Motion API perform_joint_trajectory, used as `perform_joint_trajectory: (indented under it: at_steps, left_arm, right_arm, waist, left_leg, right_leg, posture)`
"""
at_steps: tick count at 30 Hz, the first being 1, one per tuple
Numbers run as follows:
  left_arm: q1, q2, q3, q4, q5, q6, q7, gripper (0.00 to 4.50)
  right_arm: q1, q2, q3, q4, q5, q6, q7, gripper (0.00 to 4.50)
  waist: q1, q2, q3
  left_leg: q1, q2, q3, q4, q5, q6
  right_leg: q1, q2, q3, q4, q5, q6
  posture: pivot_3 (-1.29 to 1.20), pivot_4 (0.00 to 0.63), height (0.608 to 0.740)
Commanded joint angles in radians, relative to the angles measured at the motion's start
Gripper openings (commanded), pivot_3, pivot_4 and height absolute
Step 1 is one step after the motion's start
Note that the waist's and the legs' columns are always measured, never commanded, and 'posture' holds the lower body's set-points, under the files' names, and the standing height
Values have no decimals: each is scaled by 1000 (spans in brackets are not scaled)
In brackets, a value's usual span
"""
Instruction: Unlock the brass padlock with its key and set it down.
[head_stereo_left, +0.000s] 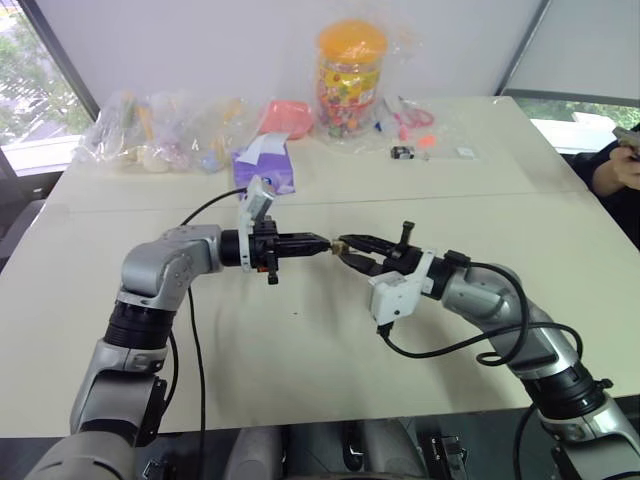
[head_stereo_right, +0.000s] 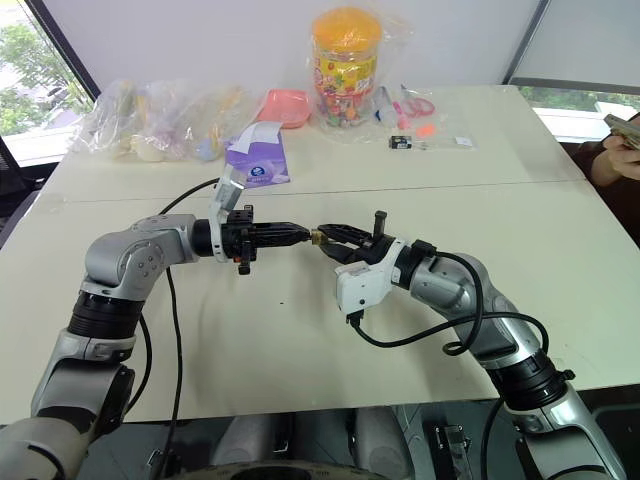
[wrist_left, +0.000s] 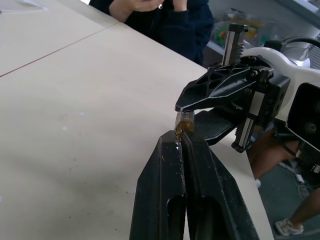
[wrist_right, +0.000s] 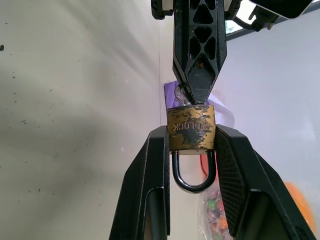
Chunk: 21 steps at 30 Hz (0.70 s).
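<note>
Above the worktop (head_stereo_left: 300, 360) we see the brass padlock (wrist_right: 191, 128) gripped between our right pincer's (wrist_right: 190, 150) fingers — shackle toward the wrist — while our left pincer (wrist_left: 179, 141), clamped shut, meets its keyhole end.

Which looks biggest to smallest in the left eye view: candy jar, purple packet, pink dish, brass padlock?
1. candy jar
2. purple packet
3. pink dish, partly hidden, so its rank against the packet is unsure
4. brass padlock, held off the table between the grippers
</note>
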Motion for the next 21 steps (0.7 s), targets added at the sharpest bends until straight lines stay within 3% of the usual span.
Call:
perform_joint_trajectory:
  at_steps: [1, 21]
  left_arm:
    - [-16, 12, -12, -34, -10, 2, -23, 27]
    - [8, 21, -49, -51, 46, -127, -60, 27]
  right_arm:
    - [-13, -2, -35, -56, 31, 3, 4, 685]
    - [-61, 60, -41, -153, 334, 322, 185, 685]
  waist:
    - [0, 0, 0]
    - [0, 0, 0]
  left_leg:
    - [0, 0, 0, 0, 0, 0]
    - [0, 0, 0, 0, 0, 0]
  right_leg:
    - [0, 0, 0, 0, 0, 0]
    - [0, 0, 0, 0, 0, 0]
  posture:
    - [0, 150, 737]
    - [0, 150, 737]
